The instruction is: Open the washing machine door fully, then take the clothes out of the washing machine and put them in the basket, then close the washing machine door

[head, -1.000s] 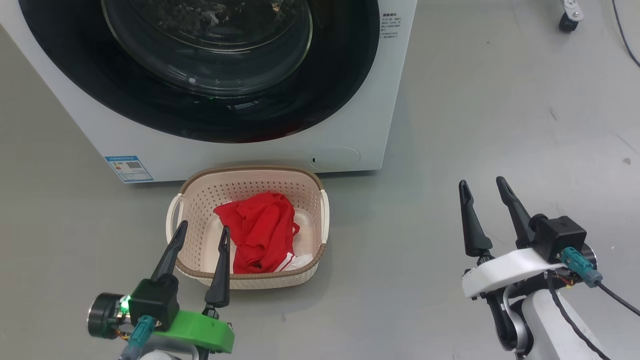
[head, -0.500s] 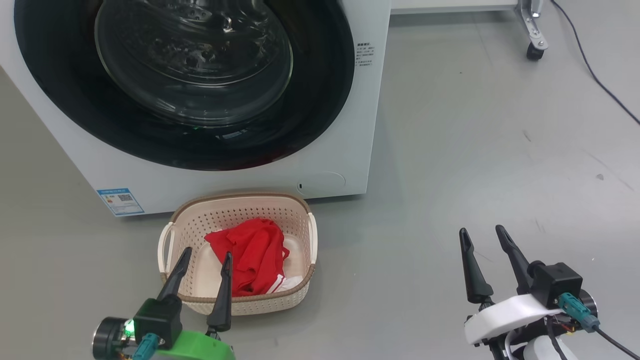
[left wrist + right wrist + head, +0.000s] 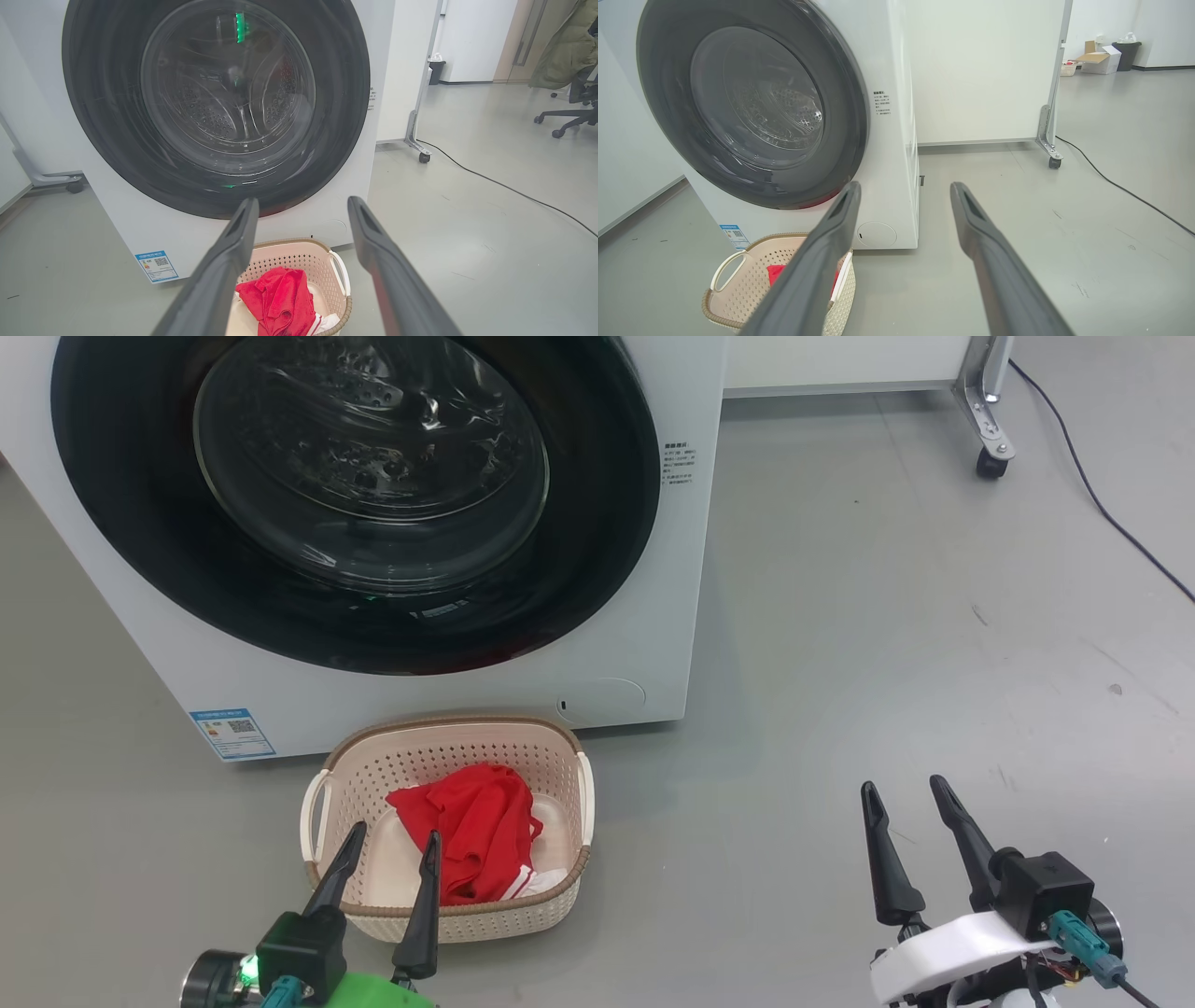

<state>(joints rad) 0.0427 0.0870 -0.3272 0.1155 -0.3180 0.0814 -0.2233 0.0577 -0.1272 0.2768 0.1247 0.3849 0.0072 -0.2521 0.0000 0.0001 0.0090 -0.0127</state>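
I am viewing the washing machine door [image 3: 364,495] sitting shut on the white washing machine [image 3: 693,569]. The red jersey [image 3: 476,840] is lying in the cream basket [image 3: 448,723] on the floor [image 3: 887,616] just before it. The left gripper [image 3: 396,833] and right gripper [image 3: 903,786] are hovering, jaws apart, holding nothing.

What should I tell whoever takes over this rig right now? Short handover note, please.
Left gripper: open, empty, hovering at the near rim of the basket.
Right gripper: open, empty, over the floor further right.
Clothes: in the basket, on the floor before the washing machine.
Washing machine door: looks shut, flush with the front.
Done: clothes moved, door closed.
To do: nothing apparent; confirm the latch.
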